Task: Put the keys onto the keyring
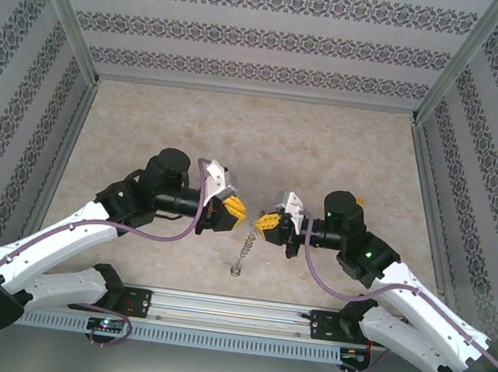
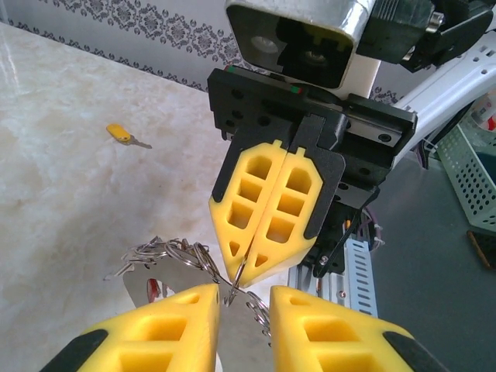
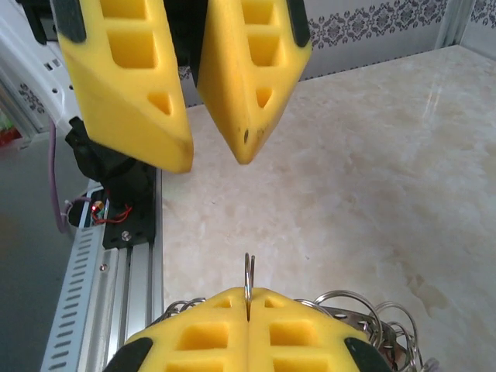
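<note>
On the tabletop (image 2: 70,209), lone yellow-headed key (image 2: 122,134), apart

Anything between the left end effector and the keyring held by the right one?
Nothing: the right wrist view shows bare tabletop behind the gap between the left end effector and the keyring.

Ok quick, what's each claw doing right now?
Left claw: open, gripping nothing.
Right claw: closed on the keyring.
</note>
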Tool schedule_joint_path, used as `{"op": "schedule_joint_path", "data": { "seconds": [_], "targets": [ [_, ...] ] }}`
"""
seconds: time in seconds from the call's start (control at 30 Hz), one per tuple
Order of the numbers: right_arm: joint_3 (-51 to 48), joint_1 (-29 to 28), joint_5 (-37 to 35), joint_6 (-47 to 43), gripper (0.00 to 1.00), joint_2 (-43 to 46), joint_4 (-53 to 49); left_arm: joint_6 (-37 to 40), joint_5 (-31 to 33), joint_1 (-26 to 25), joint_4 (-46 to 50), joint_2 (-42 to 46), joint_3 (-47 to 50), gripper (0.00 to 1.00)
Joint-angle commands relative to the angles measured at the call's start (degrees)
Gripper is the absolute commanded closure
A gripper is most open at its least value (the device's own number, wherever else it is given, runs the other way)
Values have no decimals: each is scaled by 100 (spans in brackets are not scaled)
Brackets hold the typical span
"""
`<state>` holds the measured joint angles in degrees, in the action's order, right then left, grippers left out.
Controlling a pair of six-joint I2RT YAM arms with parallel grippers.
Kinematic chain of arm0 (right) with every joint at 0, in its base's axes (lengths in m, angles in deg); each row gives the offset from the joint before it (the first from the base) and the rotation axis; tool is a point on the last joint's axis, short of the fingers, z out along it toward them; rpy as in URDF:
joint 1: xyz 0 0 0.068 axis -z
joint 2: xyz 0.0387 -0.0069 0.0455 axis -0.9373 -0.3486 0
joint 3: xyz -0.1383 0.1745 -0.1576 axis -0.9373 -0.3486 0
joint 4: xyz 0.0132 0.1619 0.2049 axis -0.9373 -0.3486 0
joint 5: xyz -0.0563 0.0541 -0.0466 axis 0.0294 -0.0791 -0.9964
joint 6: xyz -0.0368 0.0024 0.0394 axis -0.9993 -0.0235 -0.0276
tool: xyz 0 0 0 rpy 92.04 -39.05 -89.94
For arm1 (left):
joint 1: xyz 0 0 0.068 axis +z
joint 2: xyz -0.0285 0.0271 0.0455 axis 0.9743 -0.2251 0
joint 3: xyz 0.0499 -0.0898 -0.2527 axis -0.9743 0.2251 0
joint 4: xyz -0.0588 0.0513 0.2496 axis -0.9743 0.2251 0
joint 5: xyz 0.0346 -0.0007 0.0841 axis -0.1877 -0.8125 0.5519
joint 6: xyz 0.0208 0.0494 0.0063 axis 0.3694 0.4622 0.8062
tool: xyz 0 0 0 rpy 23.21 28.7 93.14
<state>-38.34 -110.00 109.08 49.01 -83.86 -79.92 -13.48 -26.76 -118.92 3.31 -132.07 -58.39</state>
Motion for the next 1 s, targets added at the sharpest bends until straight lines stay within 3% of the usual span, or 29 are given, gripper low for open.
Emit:
{"op": "schedule_joint_path", "data": {
  "seconds": [0.0,0.2,0.7,0.8,0.97],
  "targets": [
    [220,-49,171,-410,100,231,12,227,-130,-64,377,-23,-156,75],
    [252,-50,565,-368,100,222,170,177,-32,-166,184,-28,-49,58],
    [495,-38,987,-532,100,44,92,210,-289,-364,73,-262,-103,55],
    [508,-37,1049,-533,100,5,112,233,-230,-392,62,-282,-119,59],
    [508,-37,1055,-541,100,-4,59,259,-181,-430,-25,-333,-170,75]
  ]
}}
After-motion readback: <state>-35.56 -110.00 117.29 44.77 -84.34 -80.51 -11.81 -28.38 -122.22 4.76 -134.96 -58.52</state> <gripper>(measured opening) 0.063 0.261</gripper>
